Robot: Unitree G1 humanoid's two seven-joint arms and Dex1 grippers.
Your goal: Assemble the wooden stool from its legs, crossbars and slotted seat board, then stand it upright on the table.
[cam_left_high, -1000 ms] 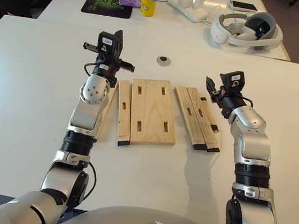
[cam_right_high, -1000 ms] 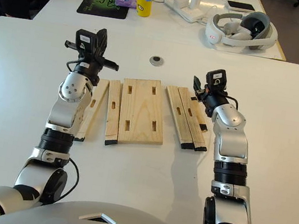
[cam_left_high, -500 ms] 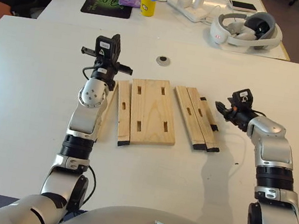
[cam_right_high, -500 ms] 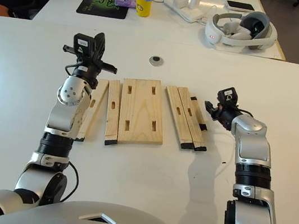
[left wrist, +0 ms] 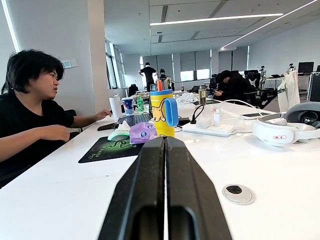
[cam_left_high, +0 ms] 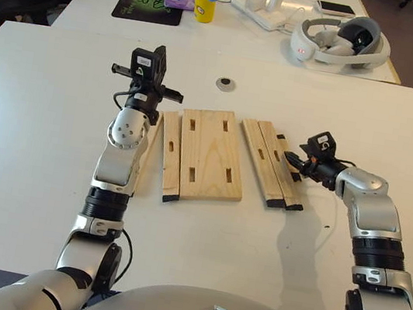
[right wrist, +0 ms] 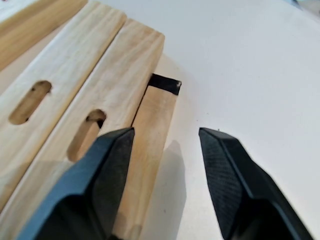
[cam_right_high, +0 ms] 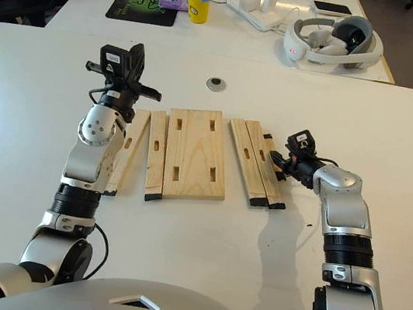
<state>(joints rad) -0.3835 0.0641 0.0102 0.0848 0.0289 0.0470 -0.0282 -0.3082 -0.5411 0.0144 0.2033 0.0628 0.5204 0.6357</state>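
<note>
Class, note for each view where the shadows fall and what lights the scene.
Left eye view: even light from above, with one soft shadow on the table by the planks. Left wrist view: ceiling light strips glow bright, and the tabletop shines. Right wrist view: a shadow lies on the table beside the thin plank, under the open right gripper.

No text, number or sign can be read. The white label (cam_left_high: 141, 59) on the camera housing (cam_left_high: 148, 67), upper left of centre, is too small to read. The same holds for the mouse pad (cam_left_high: 136, 4) print, upper left.
</note>
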